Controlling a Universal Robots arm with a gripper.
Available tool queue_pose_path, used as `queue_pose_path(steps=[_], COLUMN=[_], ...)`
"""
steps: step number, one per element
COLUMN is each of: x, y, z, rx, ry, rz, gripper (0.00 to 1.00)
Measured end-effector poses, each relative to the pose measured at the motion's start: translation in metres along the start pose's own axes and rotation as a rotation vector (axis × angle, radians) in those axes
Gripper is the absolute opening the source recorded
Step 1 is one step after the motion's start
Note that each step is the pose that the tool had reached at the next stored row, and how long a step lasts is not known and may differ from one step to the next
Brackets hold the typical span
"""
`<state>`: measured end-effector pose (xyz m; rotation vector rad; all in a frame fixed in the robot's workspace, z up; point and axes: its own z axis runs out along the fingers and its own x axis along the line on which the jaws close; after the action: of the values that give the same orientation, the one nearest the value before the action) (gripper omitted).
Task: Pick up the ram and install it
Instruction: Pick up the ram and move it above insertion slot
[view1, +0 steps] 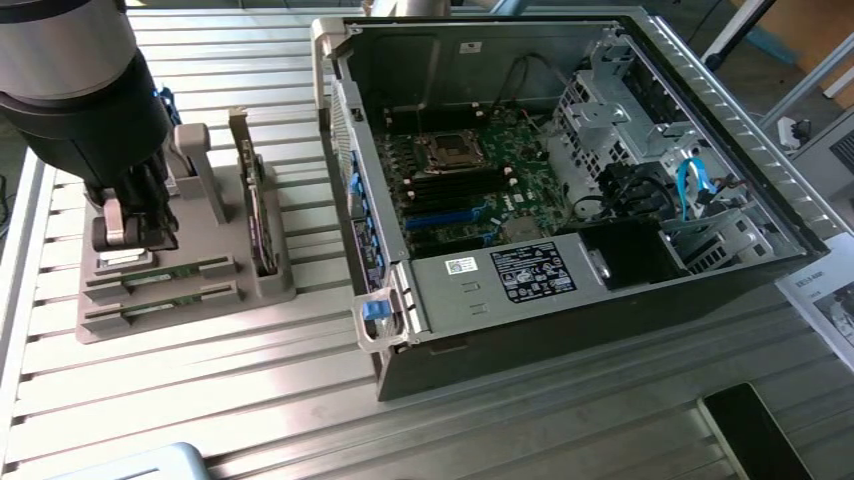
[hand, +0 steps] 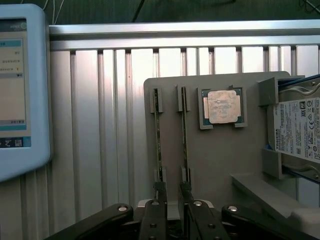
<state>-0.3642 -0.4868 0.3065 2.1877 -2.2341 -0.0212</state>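
Two rams stand on edge in slots of the grey holder tray (view1: 214, 325): one ram (view1: 171, 271) farther back and another (view1: 160, 312) in front of it. In the wrist view they show as thin green edges, one ram (hand: 158, 135) beside the other ram (hand: 184, 135). My gripper (view1: 134, 238) hangs low over the tray at the exterior view's left, above the end of the sticks. In the wrist view the gripper (hand: 172, 205) has its fingers apart, roughly in line with the two sticks' near ends, and holds nothing.
On the tray are also a square silver processor (hand: 224, 106), an upright expansion card (view1: 254, 200) and a hard drive (hand: 297, 130). The open computer case (view1: 747, 130) with its motherboard (view1: 461, 185) lies at the exterior view's right. A screen device (hand: 20, 85) sits beside the tray.
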Motion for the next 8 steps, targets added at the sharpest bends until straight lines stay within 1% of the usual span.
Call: queue_pose_path(steps=[5,6,8], x=[0.0,0.0,0.0], y=[-0.0001,-0.0001,-0.0002], z=[0.0013,0.002,0.0062], rx=[0.0003,0.0001,0.0001], ry=[0.0001,0.001,0.0051], rz=[0.0,0.0,0.0], gripper=[0.24,0.24,0.24])
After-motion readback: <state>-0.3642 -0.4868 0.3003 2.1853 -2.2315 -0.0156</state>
